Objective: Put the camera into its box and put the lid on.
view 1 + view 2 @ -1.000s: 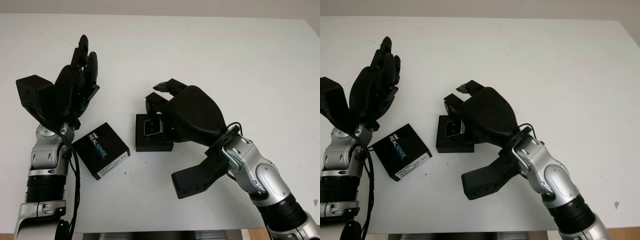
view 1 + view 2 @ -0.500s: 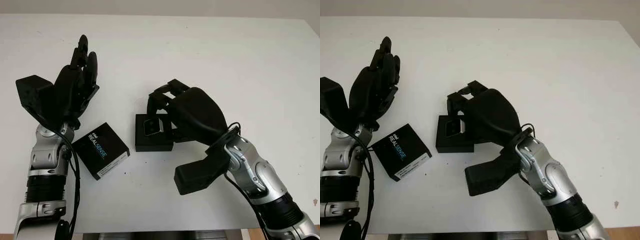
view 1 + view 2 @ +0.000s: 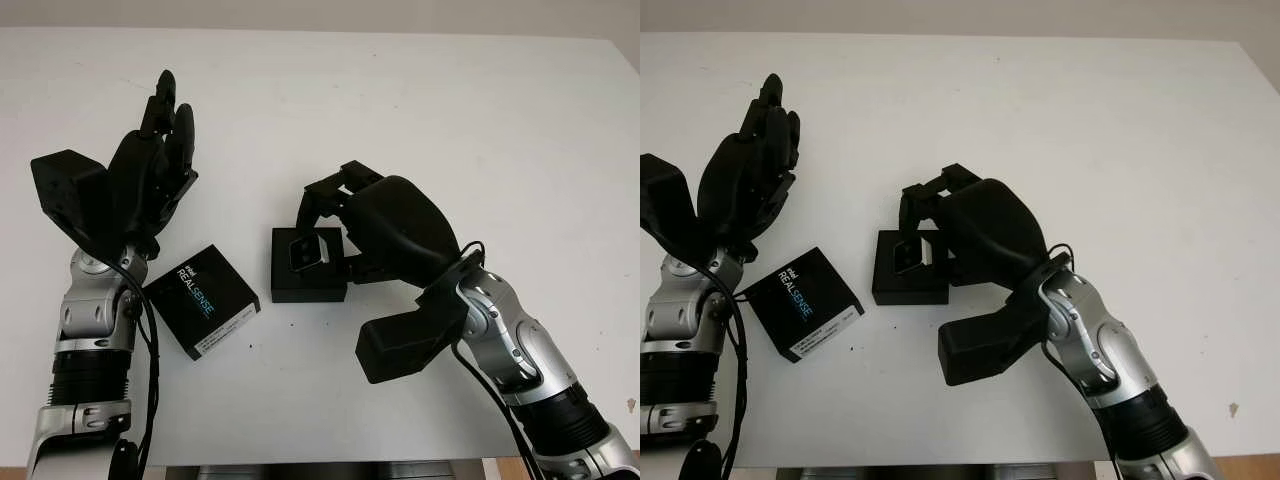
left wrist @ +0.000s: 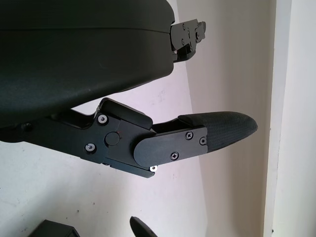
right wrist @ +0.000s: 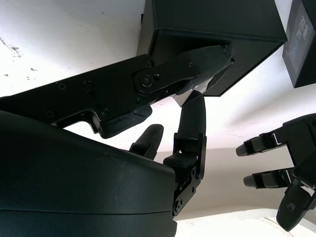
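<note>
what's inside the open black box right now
The silver camera sits in the black box, with the right hand curled over it. Whether the fingers actually grip it is hidden. The lid lies apart.

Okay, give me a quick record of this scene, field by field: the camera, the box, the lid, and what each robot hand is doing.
camera: silver, sitting at the box's far end, right robot hand's fingers around it
box: black, open, mid-table
lid: black, REALSENSE print, flat on the table to the left of the box, apart from it
right robot hand: over the box, fingers curled down around the camera
left robot hand: open, raised above the table beyond the lid, holding nothing
table: white
task status: lid not yet on the box
</note>
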Tool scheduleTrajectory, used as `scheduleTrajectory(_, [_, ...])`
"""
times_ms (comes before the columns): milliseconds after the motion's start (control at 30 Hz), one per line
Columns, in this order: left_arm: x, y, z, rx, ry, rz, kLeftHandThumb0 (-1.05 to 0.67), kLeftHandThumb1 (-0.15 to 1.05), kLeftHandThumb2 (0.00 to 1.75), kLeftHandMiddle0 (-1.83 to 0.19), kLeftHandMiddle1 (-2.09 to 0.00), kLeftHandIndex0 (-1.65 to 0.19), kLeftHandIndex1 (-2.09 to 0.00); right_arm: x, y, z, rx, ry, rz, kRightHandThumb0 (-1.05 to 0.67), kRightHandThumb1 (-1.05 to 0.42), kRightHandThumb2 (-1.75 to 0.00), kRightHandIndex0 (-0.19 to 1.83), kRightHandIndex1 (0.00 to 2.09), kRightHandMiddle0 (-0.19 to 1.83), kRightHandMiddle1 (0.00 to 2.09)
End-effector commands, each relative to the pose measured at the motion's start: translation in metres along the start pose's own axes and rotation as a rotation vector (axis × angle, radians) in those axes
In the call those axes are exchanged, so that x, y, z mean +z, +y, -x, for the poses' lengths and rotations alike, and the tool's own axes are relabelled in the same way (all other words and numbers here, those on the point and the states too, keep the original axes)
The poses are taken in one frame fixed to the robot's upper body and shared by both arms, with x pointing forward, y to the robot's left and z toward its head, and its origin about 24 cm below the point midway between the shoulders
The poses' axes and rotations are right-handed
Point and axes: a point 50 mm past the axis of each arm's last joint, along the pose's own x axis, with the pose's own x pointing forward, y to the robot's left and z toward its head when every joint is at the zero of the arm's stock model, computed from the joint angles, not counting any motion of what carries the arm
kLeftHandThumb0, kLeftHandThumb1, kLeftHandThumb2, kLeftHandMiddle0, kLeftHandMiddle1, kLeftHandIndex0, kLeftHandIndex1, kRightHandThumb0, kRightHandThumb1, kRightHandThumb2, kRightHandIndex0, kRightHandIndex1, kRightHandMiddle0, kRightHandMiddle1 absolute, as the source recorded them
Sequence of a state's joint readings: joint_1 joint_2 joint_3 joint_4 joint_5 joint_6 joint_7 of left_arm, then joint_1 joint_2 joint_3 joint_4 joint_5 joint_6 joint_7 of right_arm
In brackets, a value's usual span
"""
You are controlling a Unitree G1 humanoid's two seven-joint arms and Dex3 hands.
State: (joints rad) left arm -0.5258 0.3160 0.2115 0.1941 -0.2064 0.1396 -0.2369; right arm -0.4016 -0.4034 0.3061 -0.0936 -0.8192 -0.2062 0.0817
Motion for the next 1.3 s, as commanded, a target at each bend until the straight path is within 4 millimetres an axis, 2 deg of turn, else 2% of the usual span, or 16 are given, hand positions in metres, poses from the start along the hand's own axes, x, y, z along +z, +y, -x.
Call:
scheduleTrajectory(0, [0.0033,0.0014,0.0005,0.001,-0.012,-0.015,-0.81,1.05,0.63,0.19,0.0,0.19,0.0,0.0005,-0.0037,-0.0001,-0.019,0.0,-0.002,-0.45,-1.0,-0.06,0.21,0.8,0.42,1.38])
scheduleTrajectory(633, [0.0025,0.003,0.0004,-0.003,-0.013,-0.018,-0.82,1.05,0.6,0.19,0.0,0.19,0.0,-0.0038,0.0038,0.004,-0.128,0.063,-0.138,-0.43,-0.99,-0.05,0.19,0.84,0.42,1.4])
scheduleTrajectory(1267, [0.0041,0.003,0.0014,-0.002,-0.01,-0.027,-0.81,1.05,0.62,0.19,0.0,0.19,0.0,0.0012,0.0038,0.0094,-0.092,0.073,-0.174,-0.45,-1.0,-0.05,0.16,0.83,0.42,1.43])
